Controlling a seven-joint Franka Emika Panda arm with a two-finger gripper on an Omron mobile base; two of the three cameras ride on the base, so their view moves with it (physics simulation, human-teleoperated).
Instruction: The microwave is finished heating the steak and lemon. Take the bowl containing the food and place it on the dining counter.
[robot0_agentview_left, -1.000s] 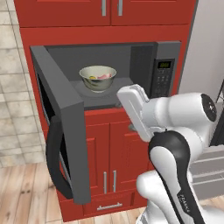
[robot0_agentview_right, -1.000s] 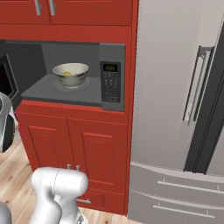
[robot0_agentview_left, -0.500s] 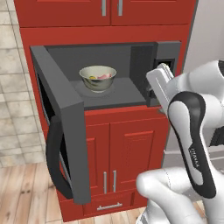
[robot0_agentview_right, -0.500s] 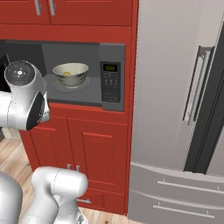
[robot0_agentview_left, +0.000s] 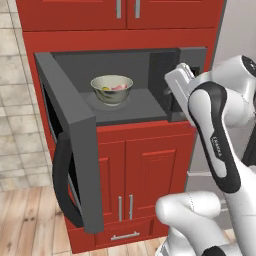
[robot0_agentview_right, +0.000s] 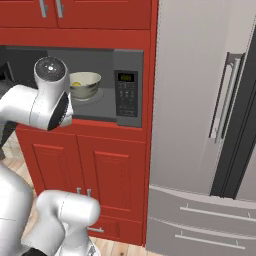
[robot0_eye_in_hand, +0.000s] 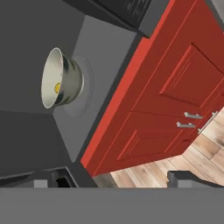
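The small round bowl with a pale cream inside (robot0_agentview_left: 112, 88) is sitting on the floor of the wide dark grey microwave (robot0_agentview_left: 125, 100), its black-handled door hanging open. The left base view is showing a pinkish steak lump (robot0_agentview_left: 119, 88); the hand view is catching a yellow lemon piece (robot0_eye_in_hand: 57, 88). The white arm's tool (robot0_agentview_left: 176, 80) is hovering beside the opening, holding nothing; its spread I cannot tell. Panelled red cabinet doors (robot0_agentview_left: 135, 175) are lying below.

Bowl (robot0_agentview_left: 112, 89) upright inside open microwave (robot0_agentview_left: 150, 107), steak (robot0_agentview_left: 119, 88), lemon (robot0_agentview_right: 76, 84) inside
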